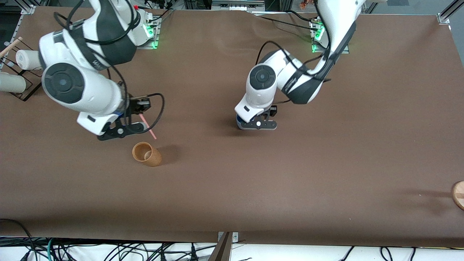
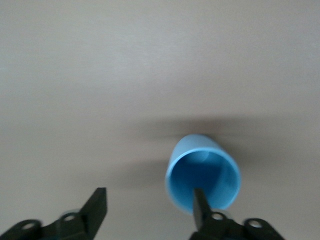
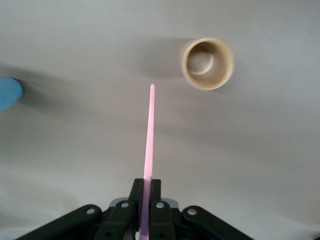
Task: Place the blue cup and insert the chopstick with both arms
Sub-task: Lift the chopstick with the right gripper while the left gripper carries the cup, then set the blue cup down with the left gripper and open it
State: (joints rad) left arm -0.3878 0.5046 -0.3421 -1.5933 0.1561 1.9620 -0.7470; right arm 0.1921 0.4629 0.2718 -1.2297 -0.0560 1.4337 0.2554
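Cup [image 2: 202, 177] apparently stands upright, the spread left claw [image 2: 150, 207] above it.

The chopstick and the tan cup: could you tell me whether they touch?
Apart. The right wrist view shows the chopstick clamped in the right gripper, its tip ending short of the tan cup, bare table between.

Left end effector [image 2: 150, 210] open, right [image 3: 145, 197] clamped
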